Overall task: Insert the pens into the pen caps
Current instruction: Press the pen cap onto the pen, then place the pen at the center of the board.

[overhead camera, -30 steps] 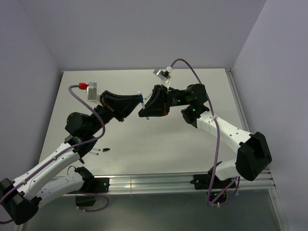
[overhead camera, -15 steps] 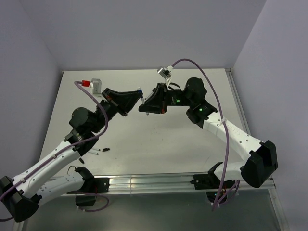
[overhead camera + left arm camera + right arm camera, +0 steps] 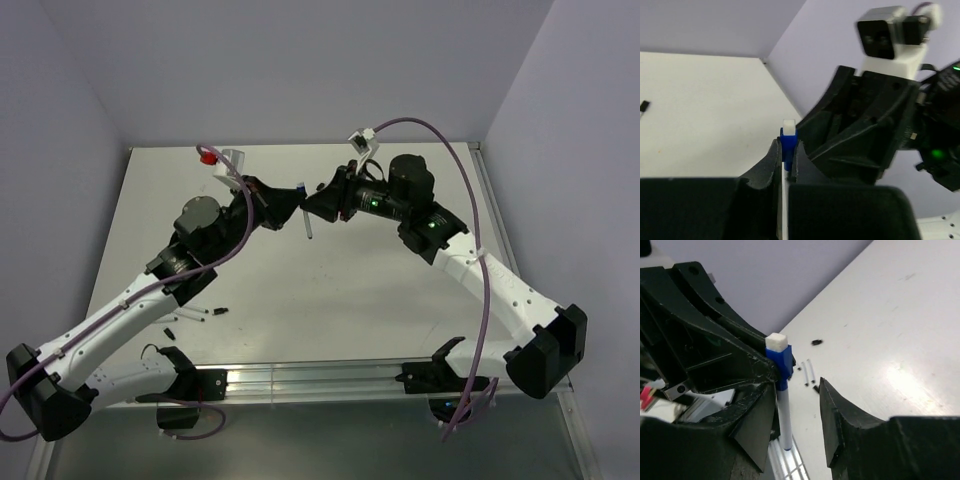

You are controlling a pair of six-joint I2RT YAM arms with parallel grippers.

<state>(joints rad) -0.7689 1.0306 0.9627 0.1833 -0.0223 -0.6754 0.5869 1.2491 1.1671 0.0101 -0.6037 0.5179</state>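
Noted lilac walls closing in a white table (image 3: 330,290) on three sides. Found left arm (image 3: 130,310) and right arm (image 3: 480,280) raised over the table's far half, wrists meeting above its middle. Found left gripper (image 3: 787,148) clenched on a pen (image 3: 784,415), gripping it at the blue cap (image 3: 780,361) seated on its upper end; saw a white square end on top of that cap. Saw the white barrel hanging below that grip, held up clear of the table. Found right gripper (image 3: 797,390) released, fingers (image 3: 840,425) spread to either side of the barrel; cannot tell whether the nearer finger touches it. Logged two loose pens (image 3: 204,313) lying side by side on the table's near-left part, dark tips showing. Logged one black cap (image 3: 170,330) just beside them, closer to the table's near edge. Logged a small dark piece (image 3: 644,106) on the table in the left wrist view, too small to identify.
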